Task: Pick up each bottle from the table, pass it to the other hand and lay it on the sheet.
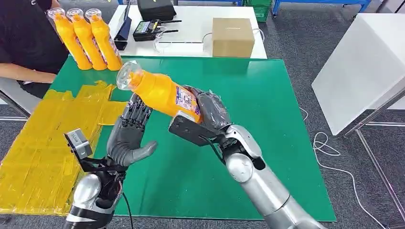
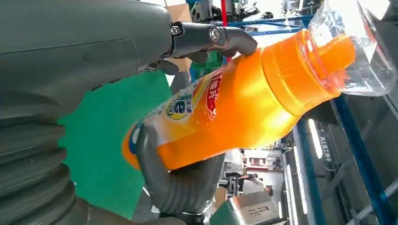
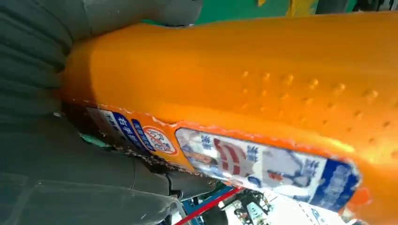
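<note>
Green table mat (image 1: 267,119) carries yellow sheet (image 1: 43,143) beside white tables (image 1: 191,28).

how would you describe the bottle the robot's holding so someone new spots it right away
Start at the green mat covering the table. Above its middle, the right hand grips an orange bottle by its labelled base, with the left hand open just beneath. Unlike the three standing bottles at the far left corner, it is tilted in mid-air, clear cap pointing left.
</note>
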Controlling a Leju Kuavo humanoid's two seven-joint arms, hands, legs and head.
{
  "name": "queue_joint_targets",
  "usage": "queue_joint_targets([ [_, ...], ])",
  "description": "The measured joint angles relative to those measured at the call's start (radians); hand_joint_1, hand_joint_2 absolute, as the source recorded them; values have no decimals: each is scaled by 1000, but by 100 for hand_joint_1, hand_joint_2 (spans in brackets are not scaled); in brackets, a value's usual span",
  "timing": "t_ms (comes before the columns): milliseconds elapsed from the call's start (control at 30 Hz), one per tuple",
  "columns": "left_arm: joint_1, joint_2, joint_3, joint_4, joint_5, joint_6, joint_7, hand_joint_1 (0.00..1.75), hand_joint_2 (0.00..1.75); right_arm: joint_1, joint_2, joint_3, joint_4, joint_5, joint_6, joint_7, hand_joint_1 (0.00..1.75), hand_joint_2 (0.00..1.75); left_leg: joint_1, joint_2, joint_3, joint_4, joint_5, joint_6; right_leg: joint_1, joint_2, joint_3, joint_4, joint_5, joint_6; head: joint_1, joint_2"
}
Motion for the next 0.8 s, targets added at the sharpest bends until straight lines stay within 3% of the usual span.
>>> queue_joint_targets([
  [300,0,-8,25,-1,7,5,-10,0,175,2,34,45,47,10,-17,-12,175,175,0,0,0,0,0,0,0,0,0,0,0,0,0,0],
  [800,-6,-9,69,-9,-42,19,-27,0,175,-31,2,223,11,-30,60,-40,175,175,0,0,0,0,0,0,0,0,0,0,0,0,0,0],
])
